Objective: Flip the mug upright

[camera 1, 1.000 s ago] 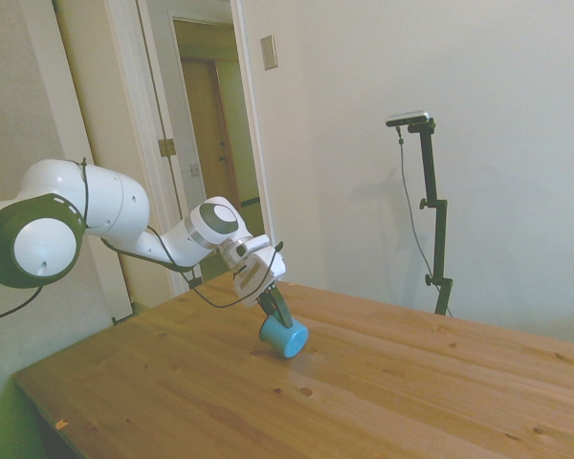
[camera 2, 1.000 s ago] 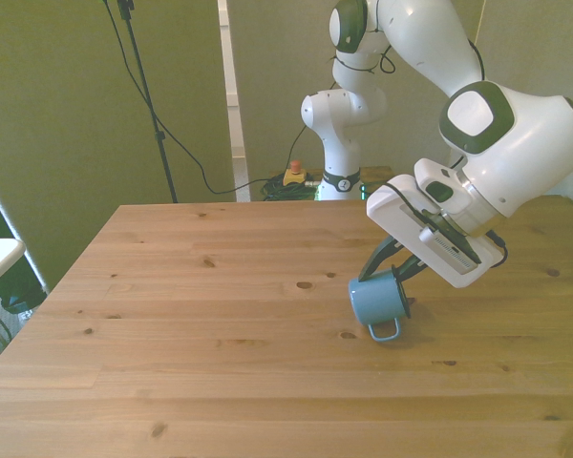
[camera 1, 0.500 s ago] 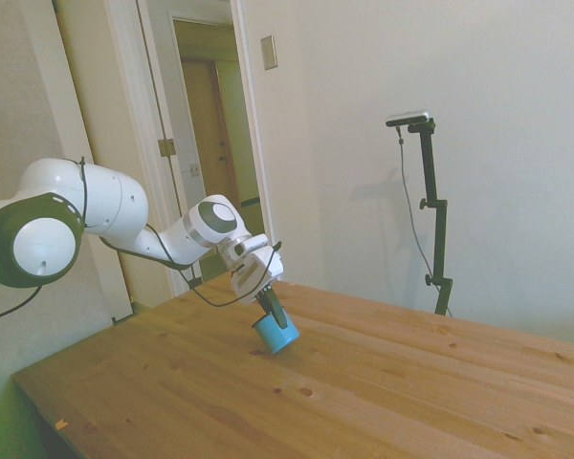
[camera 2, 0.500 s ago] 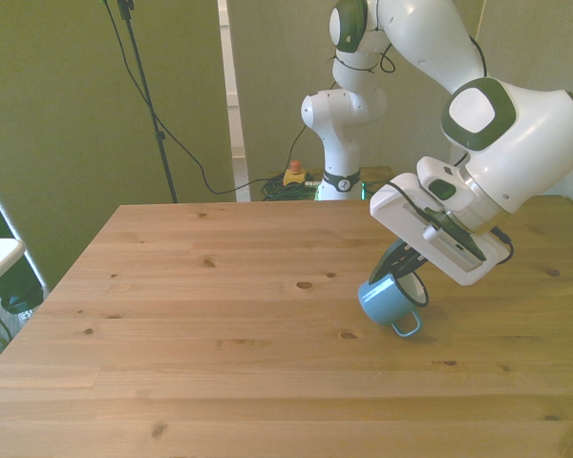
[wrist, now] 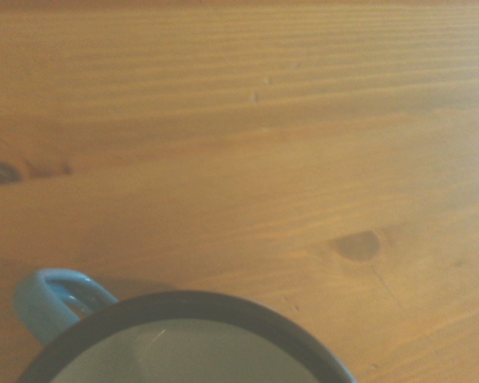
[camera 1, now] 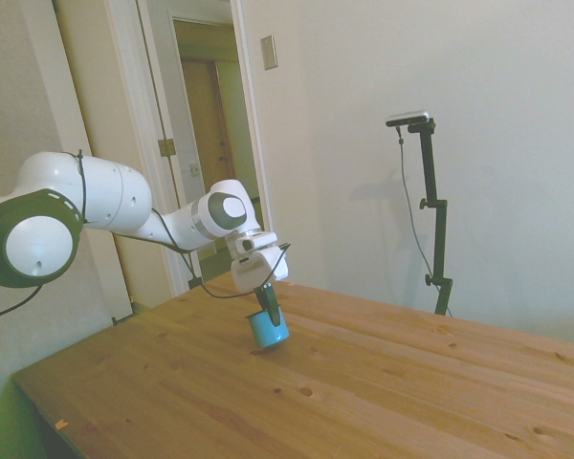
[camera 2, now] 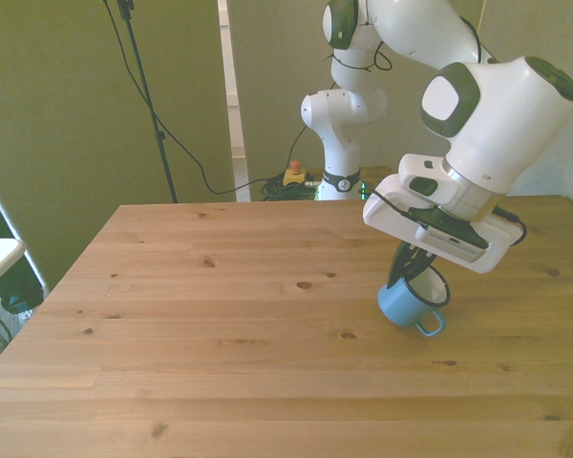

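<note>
Blue mug (camera 2: 409, 303) clearly tilted, rim hiding fingers (camera 2: 402, 266), wrist view cropped.

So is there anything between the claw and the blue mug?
No, nothing. In the front view the claw is clamped on the rim of the mug, one finger reaching inside, so they touch. The side view shows the same.

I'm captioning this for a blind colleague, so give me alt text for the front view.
A white robot arm's gripper holds a light-blue mug by its rim, tilted, mouth up and to the right, on the wooden table toward the front view's right. The mug's handle points toward the camera.
</note>
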